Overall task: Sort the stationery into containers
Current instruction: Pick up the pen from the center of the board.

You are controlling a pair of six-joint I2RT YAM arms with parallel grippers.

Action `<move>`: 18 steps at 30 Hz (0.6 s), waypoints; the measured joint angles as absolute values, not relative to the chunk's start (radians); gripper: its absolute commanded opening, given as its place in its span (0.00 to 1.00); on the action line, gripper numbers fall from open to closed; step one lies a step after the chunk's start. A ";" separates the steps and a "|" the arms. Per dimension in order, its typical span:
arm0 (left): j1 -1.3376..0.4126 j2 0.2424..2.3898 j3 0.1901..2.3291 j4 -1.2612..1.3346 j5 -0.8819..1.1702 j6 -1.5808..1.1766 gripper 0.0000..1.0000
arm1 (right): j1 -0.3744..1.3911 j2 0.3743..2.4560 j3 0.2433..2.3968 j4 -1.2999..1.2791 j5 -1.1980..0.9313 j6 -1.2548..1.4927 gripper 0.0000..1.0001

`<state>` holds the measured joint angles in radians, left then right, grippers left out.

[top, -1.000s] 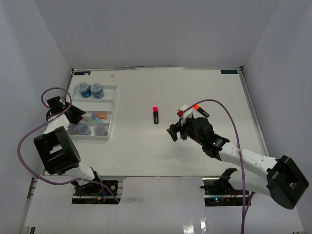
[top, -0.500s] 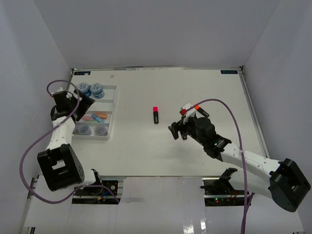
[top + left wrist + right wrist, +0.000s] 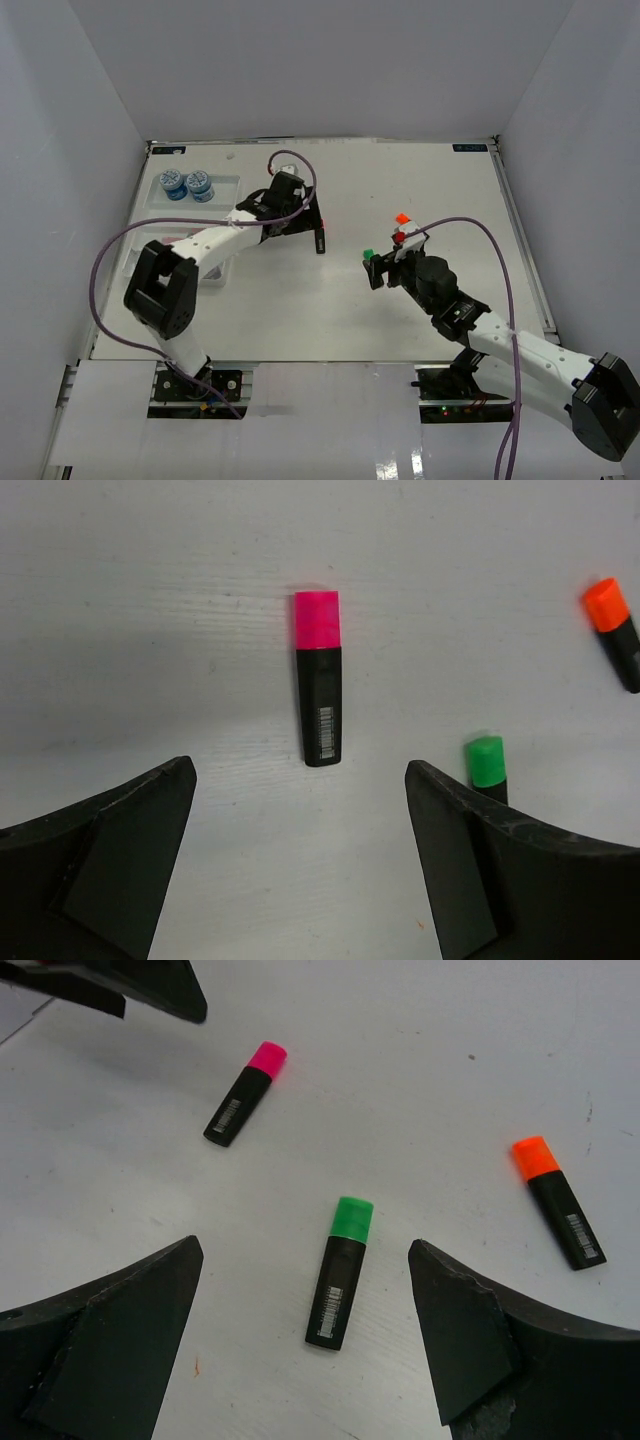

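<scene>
Three black highlighters lie on the white table. The pink-capped one (image 3: pixel 318 680) is just ahead of my open left gripper (image 3: pixel 300 770), which hovers over it (image 3: pixel 321 243) with nothing between the jaws. The green-capped one (image 3: pixel 340 1270) lies between the wide-open fingers of my right gripper (image 3: pixel 305 1250), untouched. The orange-capped one (image 3: pixel 558 1200) lies to its right. In the top view the left gripper (image 3: pixel 308 225) is mid-table and the right gripper (image 3: pixel 385 262) is beside the green cap (image 3: pixel 367 254). The white tray (image 3: pixel 236 190) at the left holds two blue jars (image 3: pixel 173 182).
My left arm stretches across the tray's near compartments and hides what is in them. White walls close off the table at the back and on both sides. A left gripper finger (image 3: pixel 140 985) shows at the top left of the right wrist view.
My left arm has swung from the tray at the left to the table's middle, over the pink highlighter, and its jaws have opened. The right gripper has drifted slightly right, uncovering the green cap.
</scene>
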<state>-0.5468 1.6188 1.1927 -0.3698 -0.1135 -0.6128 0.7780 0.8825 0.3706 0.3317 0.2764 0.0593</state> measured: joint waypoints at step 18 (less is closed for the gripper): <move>-0.667 2.078 1.485 -0.433 -0.292 -0.695 0.58 | 0.772 0.817 0.329 0.314 0.346 0.072 0.90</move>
